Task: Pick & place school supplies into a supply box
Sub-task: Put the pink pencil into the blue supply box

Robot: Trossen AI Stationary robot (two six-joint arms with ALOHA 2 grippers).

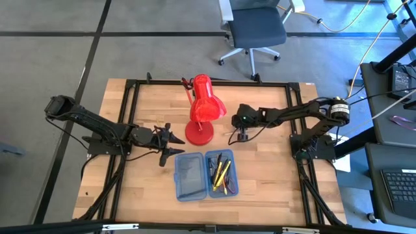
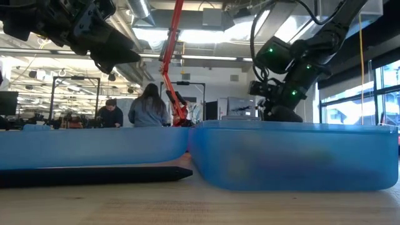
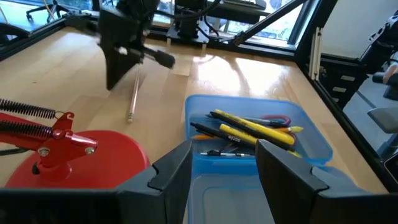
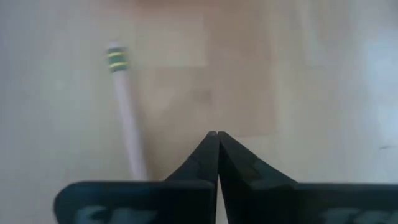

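Item: right gripper point(image 1: 242, 134), centre of the high view, right of the lamp base, pointing down at the table. Jaws pressed together, holding nothing; the tips meet in the right wrist view.

Item: wood-tone pencil point(image 4: 127, 118), slim round shaft, pale, with a green-and-yellow banded ferrule at one end. It lies flat on the bare table just beside the closed tips, apart from them. In the left wrist view it shows as a thin stick point(image 3: 132, 96) near that gripper.

Risk: with the fingers shut and offset to one side, a descent would likely nudge or roll the pencil rather than straddle it. A round shaft on smooth wood rolls readily.

Item: left gripper point(image 1: 170, 144), left of centre in the high view, just above the box's upper left corner. Jaws partly open, empty.

Item: supply box point(image 1: 207, 174), lower centre; translucent blue plastic, two hinged halves, rounded corners. The right half holds yellow and black pens point(image 3: 252, 132); the left half appears empty.

Item: red desk lamp point(image 1: 203, 110), glossy shade, round base, spring arm. It stands close to the right arm; I judge a wide swing toward the box could clip it.

Item: table point(image 1: 273, 182), light wood, smooth.
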